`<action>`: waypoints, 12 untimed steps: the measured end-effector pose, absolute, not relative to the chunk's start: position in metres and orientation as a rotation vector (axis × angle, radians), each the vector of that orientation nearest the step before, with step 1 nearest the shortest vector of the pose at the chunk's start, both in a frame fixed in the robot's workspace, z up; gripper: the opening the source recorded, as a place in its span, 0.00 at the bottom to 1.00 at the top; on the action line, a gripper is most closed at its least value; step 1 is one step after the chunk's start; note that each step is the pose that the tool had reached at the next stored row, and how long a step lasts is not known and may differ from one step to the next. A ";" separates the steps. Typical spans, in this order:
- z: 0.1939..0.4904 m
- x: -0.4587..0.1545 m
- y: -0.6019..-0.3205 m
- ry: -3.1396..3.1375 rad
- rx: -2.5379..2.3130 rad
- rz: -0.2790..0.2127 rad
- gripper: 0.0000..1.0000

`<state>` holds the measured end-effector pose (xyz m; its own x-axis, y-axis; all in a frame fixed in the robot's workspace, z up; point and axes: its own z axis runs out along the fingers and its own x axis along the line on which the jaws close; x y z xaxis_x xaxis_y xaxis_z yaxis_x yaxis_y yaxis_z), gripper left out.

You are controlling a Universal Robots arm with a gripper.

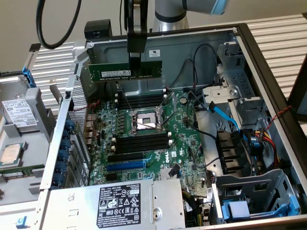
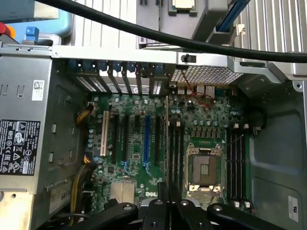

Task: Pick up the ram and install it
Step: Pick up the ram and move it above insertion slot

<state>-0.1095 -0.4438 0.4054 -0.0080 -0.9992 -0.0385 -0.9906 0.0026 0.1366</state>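
Overhead, fingers [image 1: 135, 60] clamp ram [image 1: 110, 73] above open case [image 1: 192, 48]; motherboard [image 1: 187, 143] lies inside case.

Ram [image 1: 110, 73]: matt green board. Case [image 1: 192, 52]: dull grey sheet metal. Cable [image 2: 144, 29]: smooth glossy blk plastic.

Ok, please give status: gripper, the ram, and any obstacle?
Gripper shut on the ram. It hangs in the air above the motherboard, not yet in a slot. Black memory slots bare; no obstacle seen.
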 end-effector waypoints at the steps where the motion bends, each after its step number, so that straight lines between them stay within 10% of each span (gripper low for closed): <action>1: 0.405 -0.110 -0.444 -2.174 2.162 -0.191 0.12; 12: 0.399 -0.105 -0.430 -2.179 2.162 -0.193 0.12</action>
